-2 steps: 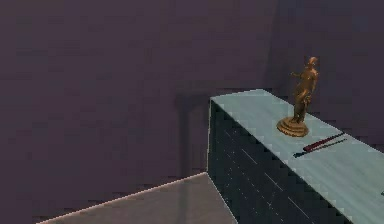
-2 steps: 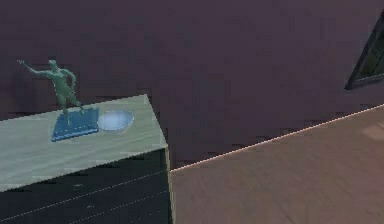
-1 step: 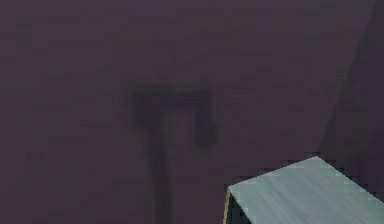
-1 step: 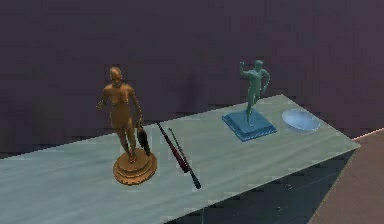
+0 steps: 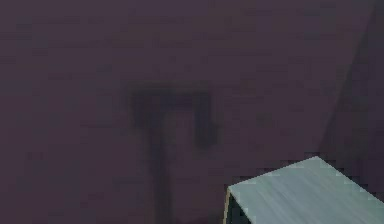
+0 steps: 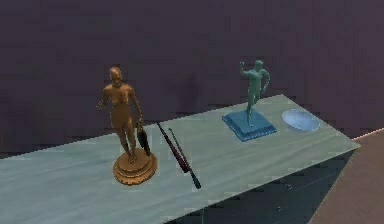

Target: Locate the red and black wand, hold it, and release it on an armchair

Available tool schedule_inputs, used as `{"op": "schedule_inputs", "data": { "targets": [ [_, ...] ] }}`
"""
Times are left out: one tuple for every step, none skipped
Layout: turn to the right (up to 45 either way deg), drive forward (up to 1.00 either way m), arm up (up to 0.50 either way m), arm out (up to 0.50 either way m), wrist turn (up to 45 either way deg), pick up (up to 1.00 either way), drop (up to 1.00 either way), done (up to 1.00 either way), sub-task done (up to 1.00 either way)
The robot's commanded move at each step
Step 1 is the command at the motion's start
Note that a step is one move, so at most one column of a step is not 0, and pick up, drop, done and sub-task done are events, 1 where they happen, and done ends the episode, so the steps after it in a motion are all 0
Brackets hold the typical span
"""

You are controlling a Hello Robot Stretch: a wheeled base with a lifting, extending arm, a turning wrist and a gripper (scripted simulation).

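Item, arm side view, lower middle: slim red and black wand [image 6: 178, 152], lying on pale marbled worktop [image 6: 60, 185]. Its upper end is crowded by a gold figure statue [image 6: 125, 125]. One rod or two, I cannot tell. My pincer's state: cannot tell.

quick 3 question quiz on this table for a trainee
1. True or false: the thin red and black wand lies flat on the pale green tabletop.
2. Fill in: in the arm side view, the pale shallow dish lies ___ of the teal statue on a square base.
3. What stands nearest the wand? A) golden figure statue on a round base B) teal statue C) dish
Key: 1 true; 2 right; 3 A
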Motion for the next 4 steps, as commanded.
{"op": "schedule_inputs", "data": {
  "targets": [
    [0.0, 0.00, 0.38, 0.00, 0.0, 0.00, 0.00, 0.00, 0.00],
    [0.0, 0.00, 0.00, 0.20, 0.0, 0.00, 0.00, 0.00, 0.00],
    [0.0, 0.00, 0.00, 0.00, 45.0, 0.00, 0.00, 0.00, 0.00],
    [0.0, 0.00, 0.00, 0.00, 45.0, 0.00, 0.00, 0.00, 0.00]
  ]
}}
